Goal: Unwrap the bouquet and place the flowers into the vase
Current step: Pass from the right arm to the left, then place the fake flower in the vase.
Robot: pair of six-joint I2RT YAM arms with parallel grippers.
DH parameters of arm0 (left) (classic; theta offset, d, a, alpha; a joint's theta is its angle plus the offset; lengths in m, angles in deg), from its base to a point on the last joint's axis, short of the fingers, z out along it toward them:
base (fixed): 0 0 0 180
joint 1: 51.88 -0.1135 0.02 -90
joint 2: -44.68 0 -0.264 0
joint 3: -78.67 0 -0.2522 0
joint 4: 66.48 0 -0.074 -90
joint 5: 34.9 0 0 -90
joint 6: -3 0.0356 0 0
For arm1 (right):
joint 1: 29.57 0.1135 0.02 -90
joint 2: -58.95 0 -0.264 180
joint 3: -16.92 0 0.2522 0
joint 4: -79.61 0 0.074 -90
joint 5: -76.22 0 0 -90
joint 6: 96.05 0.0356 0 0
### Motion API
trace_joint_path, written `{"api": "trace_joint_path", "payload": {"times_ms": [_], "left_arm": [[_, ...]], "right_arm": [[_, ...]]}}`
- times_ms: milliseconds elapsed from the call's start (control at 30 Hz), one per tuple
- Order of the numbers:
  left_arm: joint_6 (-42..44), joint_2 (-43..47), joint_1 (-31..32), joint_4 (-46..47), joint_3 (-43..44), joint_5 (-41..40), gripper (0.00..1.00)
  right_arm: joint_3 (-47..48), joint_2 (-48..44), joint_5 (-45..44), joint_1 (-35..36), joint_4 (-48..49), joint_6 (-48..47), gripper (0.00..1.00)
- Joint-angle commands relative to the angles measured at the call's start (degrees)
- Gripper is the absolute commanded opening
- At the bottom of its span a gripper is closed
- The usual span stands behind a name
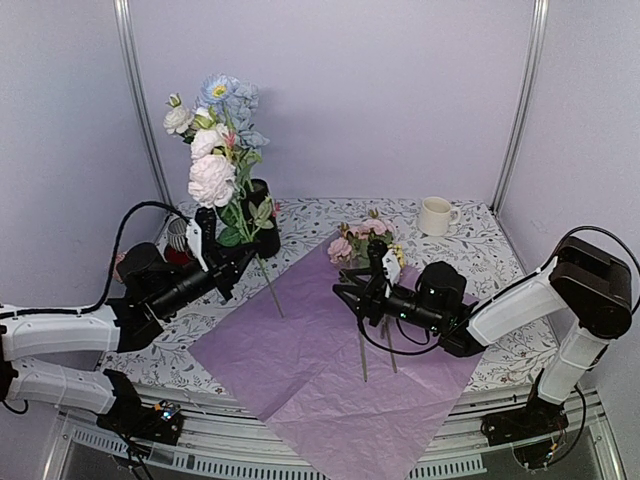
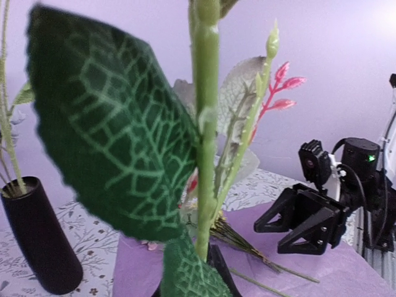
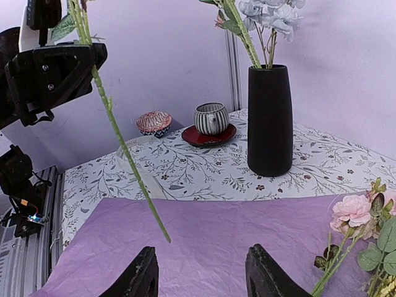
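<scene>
My left gripper (image 1: 243, 258) is shut on the green stem (image 2: 206, 124) of a flower with white and pink blooms (image 1: 211, 178), holding it upright just in front of the black vase (image 1: 264, 218). The stem's lower end hangs free above the purple paper (image 1: 300, 370). Pale blue flowers (image 1: 228, 95) stand in the vase (image 3: 270, 120). My right gripper (image 3: 201, 278) is open and empty, well above the paper. The remaining flowers (image 1: 362, 238) lie on the paper beside it, pink blooms (image 3: 351, 210) just behind it. In the left wrist view a large leaf (image 2: 117, 136) hides most of the fingers.
A striped cup (image 3: 211, 117) on a red saucer and a small patterned bowl (image 3: 153, 122) stand left of the vase. A cream mug (image 1: 435, 215) sits at the back right. The floral tablecloth (image 1: 480, 260) surrounds the paper. Metal posts frame the back wall.
</scene>
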Motion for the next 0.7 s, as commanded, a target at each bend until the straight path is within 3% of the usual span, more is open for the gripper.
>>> {"api": "trace_joint_path", "payload": {"times_ms": [0,200,467,667], "left_arm": [[3.25,3.5,-0.15,-5.23,3.3,-12.85,0.0],[4.2,5.88,-5.8,-7.81,10.1,-17.1,0.0],[6.76,-1.01,-11.95,-9.48,22.7,-16.61,0.0],[3.77,-6.69,-13.06,-9.87,29.97,-10.58,0.0]], "right_arm": [[-0.66,0.18,-1.31,-0.05,1.94,-0.61,0.5],[-0.18,0.69,1.23,-0.11,1.94,-1.07,0.5],[-0.23,0.55,1.74,-0.09,1.86,-1.73,0.5],[-0.29,0.4,2.2,-0.07,1.77,-1.83,0.5]]}}
